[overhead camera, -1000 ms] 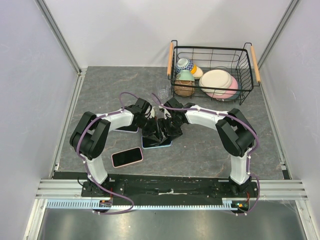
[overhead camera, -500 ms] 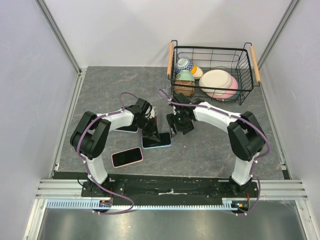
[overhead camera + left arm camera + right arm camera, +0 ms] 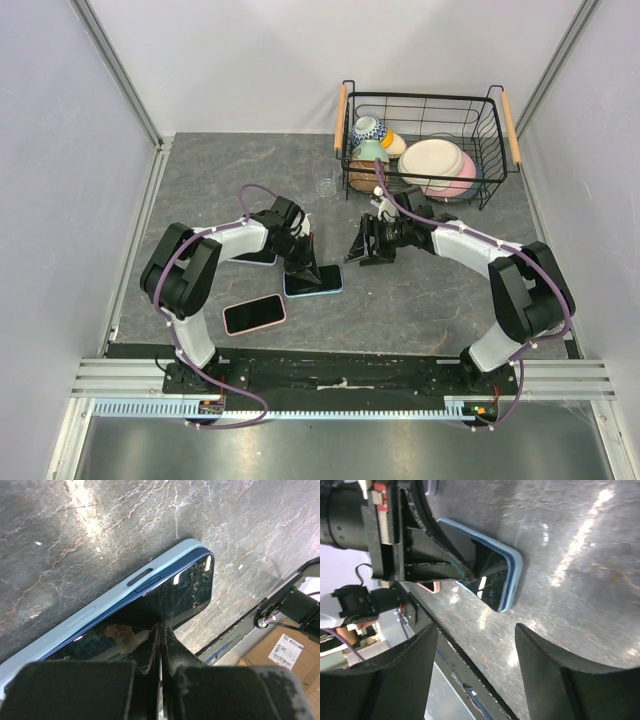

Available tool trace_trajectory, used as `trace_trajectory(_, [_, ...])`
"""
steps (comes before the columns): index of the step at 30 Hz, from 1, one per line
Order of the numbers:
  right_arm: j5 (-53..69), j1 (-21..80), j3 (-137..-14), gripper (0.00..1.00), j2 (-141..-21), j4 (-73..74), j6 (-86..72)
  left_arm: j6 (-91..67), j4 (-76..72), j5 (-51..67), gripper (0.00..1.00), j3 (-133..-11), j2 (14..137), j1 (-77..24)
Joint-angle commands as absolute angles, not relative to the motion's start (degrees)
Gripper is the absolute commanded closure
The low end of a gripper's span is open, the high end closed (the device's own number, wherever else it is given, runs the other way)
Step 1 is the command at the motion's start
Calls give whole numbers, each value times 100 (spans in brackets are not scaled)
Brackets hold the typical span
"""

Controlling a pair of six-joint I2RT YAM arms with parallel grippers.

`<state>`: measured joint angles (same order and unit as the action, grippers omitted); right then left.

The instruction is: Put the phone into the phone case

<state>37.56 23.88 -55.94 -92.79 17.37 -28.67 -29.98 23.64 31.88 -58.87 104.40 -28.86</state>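
Touching phone [image 3: 175, 592] screen, left fingers [image 3: 175, 651] together; right fingers [image 3: 545, 670] apart, clear of phone.

Overhead + wrist cams, phone [image 3: 185, 585] shared

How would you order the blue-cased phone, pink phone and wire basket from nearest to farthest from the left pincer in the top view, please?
1. Blue-cased phone, under the left pincer.
2. Pink phone, near-left.
3. Wire basket, far right.
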Motion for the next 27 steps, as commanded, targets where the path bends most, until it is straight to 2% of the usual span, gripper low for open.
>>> trace_trajectory(1, [4676,2443,-5160,30,-9246,265,-3409,-2470,2488,2346,98,-5660,10644,-2935])
trace_trajectory(13, [4966,2452,-4474,47,-10564,-1265,-3832,-2470,2373,2602,98,-5713,10644,-3050])
trace_trajectory(22, [5080,2470,-4482,62,-11021,-1030,-3551,-2487,2373,2645,98,-5800,10714,-3076])
trace_trajectory(27, [4931,2548,-4570,66,-11250,-800,-3271,-2479,2426,2681,98,-5924,10810,-3111])
